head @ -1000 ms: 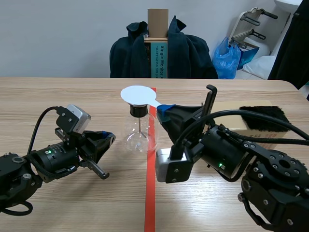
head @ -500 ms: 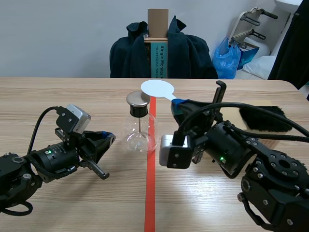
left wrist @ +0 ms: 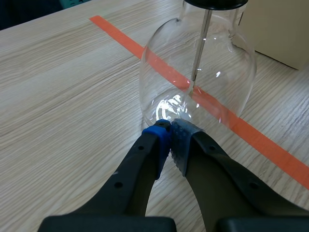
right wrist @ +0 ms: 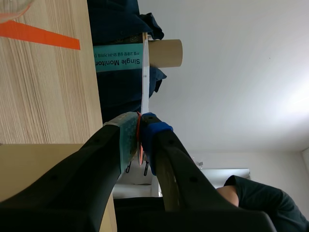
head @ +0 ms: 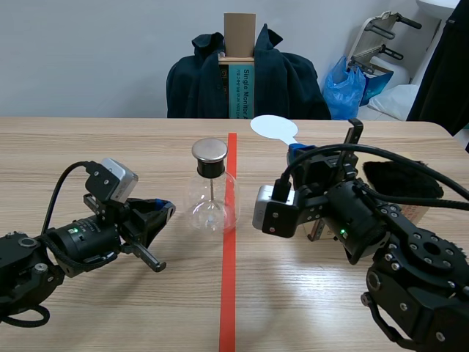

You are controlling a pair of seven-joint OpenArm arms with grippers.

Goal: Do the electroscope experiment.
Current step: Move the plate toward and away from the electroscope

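A clear glass flask electroscope (head: 212, 198) with a metal cap (head: 209, 150) and a thin rod inside stands just left of the red tape line. My right gripper (head: 297, 152) is shut on the handle of a white disc paddle (head: 274, 127), held up to the right of the cap and apart from it. In the right wrist view the paddle (right wrist: 144, 72) shows edge-on between the pads (right wrist: 128, 135). My left gripper (left wrist: 169, 133) is shut on nothing, its tips at the foot of the flask (left wrist: 198, 82).
A black fur cloth (head: 403, 180) lies on a cardboard box (head: 410, 209) at the right. Beyond the far table edge stands a chair draped with a dark jacket (head: 245, 77) and a box in front of it. A blue bag (head: 348, 88) sits at back right.
My right gripper has carried the white paddle from over the flask's cap away to the right, uncovering the cap. The left arm has not moved.
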